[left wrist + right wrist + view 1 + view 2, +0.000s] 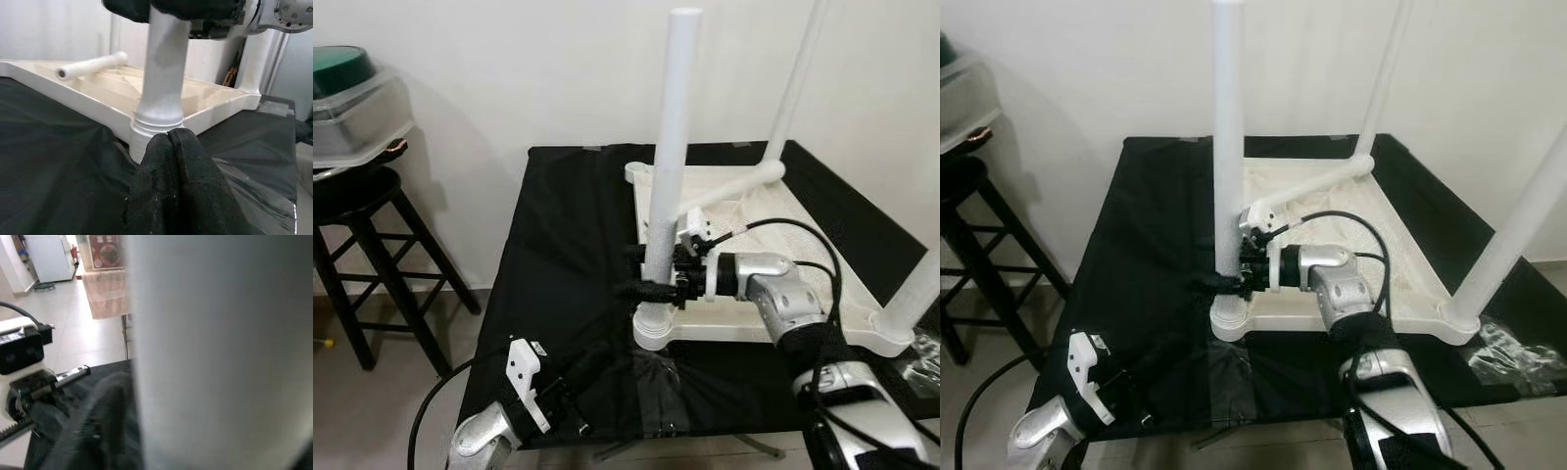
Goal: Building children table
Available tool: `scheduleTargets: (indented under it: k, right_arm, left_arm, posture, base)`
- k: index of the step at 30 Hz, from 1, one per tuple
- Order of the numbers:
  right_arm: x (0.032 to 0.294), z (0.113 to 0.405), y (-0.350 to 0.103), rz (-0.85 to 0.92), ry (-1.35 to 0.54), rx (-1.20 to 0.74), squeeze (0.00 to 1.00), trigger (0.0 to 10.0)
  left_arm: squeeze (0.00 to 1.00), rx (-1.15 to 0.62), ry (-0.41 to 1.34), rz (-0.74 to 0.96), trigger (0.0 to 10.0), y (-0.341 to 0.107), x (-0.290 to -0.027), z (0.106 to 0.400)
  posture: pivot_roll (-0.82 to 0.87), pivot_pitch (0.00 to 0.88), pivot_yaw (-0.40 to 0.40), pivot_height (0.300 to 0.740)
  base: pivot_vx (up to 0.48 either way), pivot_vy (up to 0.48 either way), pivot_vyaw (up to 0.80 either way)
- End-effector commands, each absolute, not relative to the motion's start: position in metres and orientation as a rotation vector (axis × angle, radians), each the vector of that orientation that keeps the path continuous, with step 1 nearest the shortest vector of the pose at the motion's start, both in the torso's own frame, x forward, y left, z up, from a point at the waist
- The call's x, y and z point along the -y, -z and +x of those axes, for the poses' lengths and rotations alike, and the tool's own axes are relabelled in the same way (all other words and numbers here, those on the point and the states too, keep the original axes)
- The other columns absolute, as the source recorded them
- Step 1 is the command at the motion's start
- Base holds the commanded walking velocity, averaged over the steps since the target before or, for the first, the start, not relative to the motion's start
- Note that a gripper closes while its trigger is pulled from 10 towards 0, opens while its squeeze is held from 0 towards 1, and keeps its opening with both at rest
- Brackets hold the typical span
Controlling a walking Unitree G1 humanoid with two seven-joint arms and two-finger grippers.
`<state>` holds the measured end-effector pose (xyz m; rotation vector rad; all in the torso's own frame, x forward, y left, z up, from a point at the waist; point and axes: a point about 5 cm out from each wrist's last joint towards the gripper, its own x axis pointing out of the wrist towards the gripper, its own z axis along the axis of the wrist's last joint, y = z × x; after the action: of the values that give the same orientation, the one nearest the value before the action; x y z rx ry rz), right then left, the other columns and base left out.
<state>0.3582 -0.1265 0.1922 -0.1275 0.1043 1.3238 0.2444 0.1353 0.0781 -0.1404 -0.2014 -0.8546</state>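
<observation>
1. While the white children's tabletop (pixel 754 211) lies upside down on the black-draped work surface (pixel 563 255), three legs stand upright in corner sockets; a fourth leg (pixel 729 186) lies loose at its 12 o'clock edge.
2. Right gripper (pixel 646 272): fingers clamped around the near-corner leg (pixel 671 147), low by its socket.
3. Left gripper (pixel 171 186): fingers pressed together, holding nothing, at 7 o'clock.
4. Step judged: seating this leg. Next calls for firm seating, then the loose leg.
</observation>
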Motion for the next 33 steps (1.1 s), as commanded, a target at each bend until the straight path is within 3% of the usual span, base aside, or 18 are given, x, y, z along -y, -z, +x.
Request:
scheduleTargets:
  k: [1, 8, 14, 15, 16, 17, 18, 20, 21, 23, 31, 32, 33]
  right_arm:
    - [0.122, 0.355, -0.18, -0.129, -1.362, -0.154, 0.0, 0.0]
    - [0.13, 0.352, -0.171, -0.115, -1.345, -0.156, 0.0, 0.0]
    - [0.148, 0.342, -0.15, -0.141, -1.189, -0.172, 0.0, 0.0]
    - [0.145, 0.339, -0.138, -0.166, -1.026, -0.178, 0.0, 0.0]
    - [0.145, 0.339, -0.138, -0.166, -1.026, -0.178, 0.0, 0.0]
    - [0.138, 0.341, -0.126, -0.126, -0.659, -0.16, 0.0, 0.0]
    - [0.12, 0.318, -0.1, -0.07, -0.498, -0.231, 0.0, 0.0]
    - [0.12, 0.318, -0.1, -0.07, -0.498, -0.231, 0.0, 0.0]
    - [0.101, 0.298, -0.083, -0.056, -0.468, -0.288, 0.0, 0.0]
    - [0.098, 0.293, -0.081, -0.037, -0.442, -0.302, 0.0, 0.0]
    - [0.093, 0.297, -0.088, -0.079, -0.495, -0.275, 0.0, 0.0]
    - [0.092, 0.299, -0.093, -0.056, -0.524, -0.27, 0.22, 10.0]
    - [0.092, 0.299, -0.093, -0.056, -0.524, -0.27, 0.22, 10.0]
  left_arm:
    - [0.0, 0.215, 0.857, -0.131, 10.0, -0.08, -0.137, 0.243]
    - [0.0, 0.213, 0.859, -0.129, 10.0, -0.08, -0.136, 0.244]
    - [0.0, 0.21, 0.862, -0.123, 10.0, -0.08, -0.133, 0.246]
    - [0.0, 0.212, 0.86, -0.122, 10.0, -0.081, -0.132, 0.246]
    - [0.0, 0.212, 0.86, -0.122, 10.0, -0.081, -0.132, 0.246]
    - [0.0, 0.213, 0.858, -0.121, 10.0, -0.082, -0.133, 0.246]
    - [0.0, 0.212, 0.855, -0.121, 10.0, -0.083, -0.133, 0.246]
    - [0.0, 0.212, 0.855, -0.121, 10.0, -0.083, -0.133, 0.246]
    - [0.0, 0.207, 0.858, -0.117, 10.0, -0.083, -0.134, 0.248]
    - [0.0, 0.198, 0.865, -0.118, 10.0, -0.083, -0.132, 0.248]
    - [0.0, 0.192, 0.853, -0.127, 10.0, -0.081, -0.129, 0.25]
    - [0.0, 0.191, 0.855, -0.127, 10.0, -0.081, -0.129, 0.25]
    - [0.0, 0.191, 0.855, -0.127, 10.0, -0.081, -0.129, 0.25]
  posture:
    - [0.12, 0.0, -0.049, 0.74]
    - [0.1, 0.0, -0.033, 0.74]
    - [0.07, 0.0, -0.027, 0.74]
    - [0.05, 0.0, -0.031, 0.74]
    - [0.05, 0.0, -0.031, 0.74]
    - [0.04, 0.0, -0.022, 0.74]
    - [0.03, 0.0, -0.003, 0.74]
    - [0.03, 0.0, -0.003, 0.74]
    - [0.02, 0.0, 0.008, 0.74]
    - [0.02, 0.0, -0.002, 0.74]
    - [0.03, 0.0, -0.009, 0.74]
    - [0.03, 0.0, -0.009, 0.74]
    - [0.03, 0.0, -0.009, 0.74]
  base:
    - [0.0, 0.0, 0.0]
    - [0.0, 0.0, 0.0]
    - [0.0, 0.0, 0.0]
    - [0.0, 0.0, 0.0]
    - [0.0, 0.0, 0.0]
    - [0.0, 0.0, 0.0]
    - [0.0, 0.0, 0.0]
    - [0.0, 0.0, 0.0]
    - [0.0, 0.0, 0.0]
    - [0.0, 0.0, 0.0]
    - [0.0, 0.0, 0.0]
    - [0.0, 0.0, 0.0]
    - [0.0, 0.0, 0.0]
